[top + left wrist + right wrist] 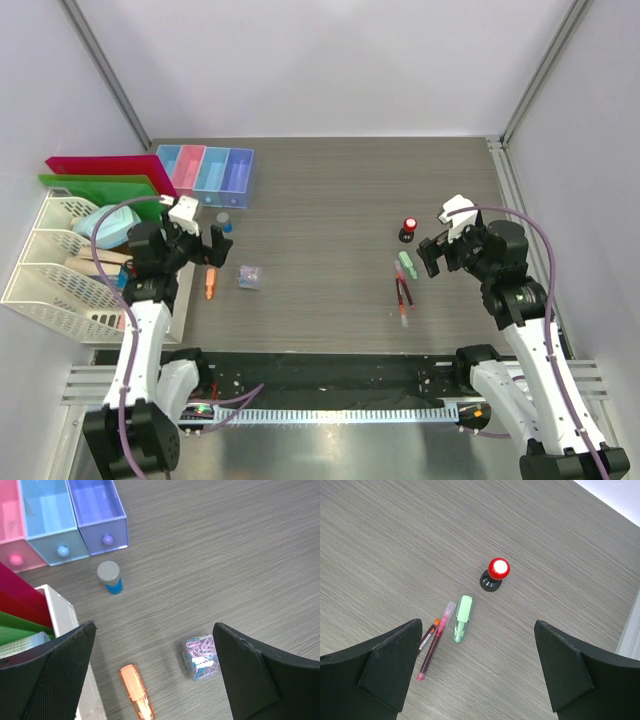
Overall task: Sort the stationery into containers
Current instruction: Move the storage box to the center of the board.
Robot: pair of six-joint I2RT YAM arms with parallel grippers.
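The four joined boxes [205,170] stand at the back left, also in the left wrist view [97,510]. A grey-capped bottle [224,221] [109,577] stands just in front of them. An orange marker [210,284] [136,692] and a clear packet of paper clips [250,276] [201,657] lie below my left gripper [205,245] [155,680], which is open, empty and held above the table. On the right are a red-capped bottle [408,229] [496,574], a green highlighter [405,265] [462,618] and red-and-black pens [402,297] [434,647]. My right gripper [432,252] [477,675] hovers open and empty beside them.
White mesh trays [55,270] [65,620] stand at the left edge with pale blue objects [105,222] in them. Red [110,165] and green [100,185] folders lie behind them. A metal rail [505,190] runs along the table's right edge.
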